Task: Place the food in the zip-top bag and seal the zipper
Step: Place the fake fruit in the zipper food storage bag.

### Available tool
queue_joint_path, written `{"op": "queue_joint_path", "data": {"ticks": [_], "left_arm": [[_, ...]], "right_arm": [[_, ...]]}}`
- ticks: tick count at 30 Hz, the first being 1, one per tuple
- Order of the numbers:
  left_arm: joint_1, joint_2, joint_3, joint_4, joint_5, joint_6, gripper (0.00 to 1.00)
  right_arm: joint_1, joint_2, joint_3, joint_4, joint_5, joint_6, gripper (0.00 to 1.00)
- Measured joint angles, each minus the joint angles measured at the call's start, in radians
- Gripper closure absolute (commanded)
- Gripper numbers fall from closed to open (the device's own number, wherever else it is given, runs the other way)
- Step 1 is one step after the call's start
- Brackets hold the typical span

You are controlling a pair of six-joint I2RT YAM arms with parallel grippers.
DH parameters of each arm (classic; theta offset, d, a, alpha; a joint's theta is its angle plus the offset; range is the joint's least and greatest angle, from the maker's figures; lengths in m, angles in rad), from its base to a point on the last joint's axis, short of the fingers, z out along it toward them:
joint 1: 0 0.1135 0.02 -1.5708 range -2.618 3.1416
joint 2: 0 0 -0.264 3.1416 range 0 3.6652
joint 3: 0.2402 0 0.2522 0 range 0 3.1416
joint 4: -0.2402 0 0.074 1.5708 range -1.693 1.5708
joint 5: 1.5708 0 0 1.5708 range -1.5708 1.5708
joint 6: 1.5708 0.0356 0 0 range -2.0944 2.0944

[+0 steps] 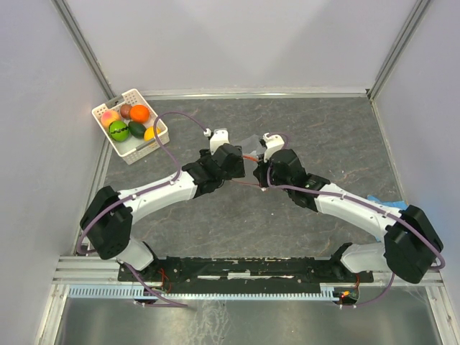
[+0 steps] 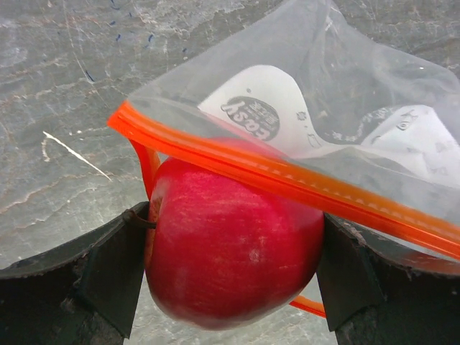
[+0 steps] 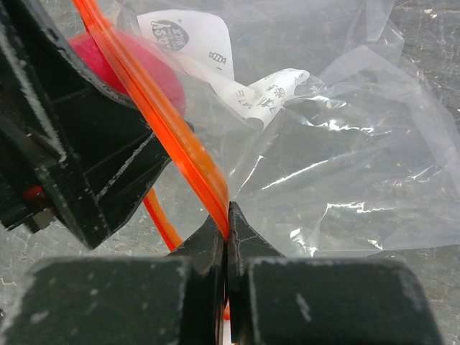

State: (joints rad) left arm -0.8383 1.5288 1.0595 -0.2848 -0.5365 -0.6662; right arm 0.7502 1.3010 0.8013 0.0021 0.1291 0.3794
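Observation:
My left gripper (image 2: pixel 233 269) is shut on a pink-red toy apple (image 2: pixel 230 244) and holds it at the open mouth of the clear zip-top bag (image 2: pixel 345 93), just under the upper orange-red zipper strip (image 2: pixel 287 180). My right gripper (image 3: pixel 227 215) is shut on that zipper strip (image 3: pixel 172 144) and holds the bag's upper lip up; the apple (image 3: pixel 154 68) and the left gripper's finger (image 3: pixel 86 144) show beside it. In the top view both grippers, left (image 1: pixel 228 159) and right (image 1: pixel 277 167), meet at the bag (image 1: pixel 248 147) mid-table. Several other toy fruits (image 1: pixel 129 122) lie in the basket.
A white perforated basket (image 1: pixel 154 144) stands at the far left of the dark marbled table (image 1: pixel 338 136). Grey walls enclose the table on three sides. A blue scrap (image 1: pixel 381 201) lies near the right arm.

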Motion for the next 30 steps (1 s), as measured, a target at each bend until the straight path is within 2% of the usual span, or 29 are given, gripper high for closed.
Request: {"op": "queue_joint_path", "data": {"ticks": [7,16,25,30], "left_arm": [[0.000,-0.016,0.001,-0.004,0.047,-0.076,0.33],[0.000,-0.017,0.004,-0.016,0.035,-0.177,0.27],[0.000,0.043,0.031,-0.100,-0.114,-0.248,0.27],[0.000,0.074,0.038,-0.145,-0.134,-0.262,0.24]], "right_arm": [[-0.003,0.040,0.000,0.006,-0.029,0.022,0.98],[-0.005,0.047,0.000,0.021,-0.065,0.046,0.98],[-0.005,0.061,0.000,0.051,-0.107,0.072,0.98],[-0.005,0.068,0.000,0.059,-0.122,0.084,0.98]]}}
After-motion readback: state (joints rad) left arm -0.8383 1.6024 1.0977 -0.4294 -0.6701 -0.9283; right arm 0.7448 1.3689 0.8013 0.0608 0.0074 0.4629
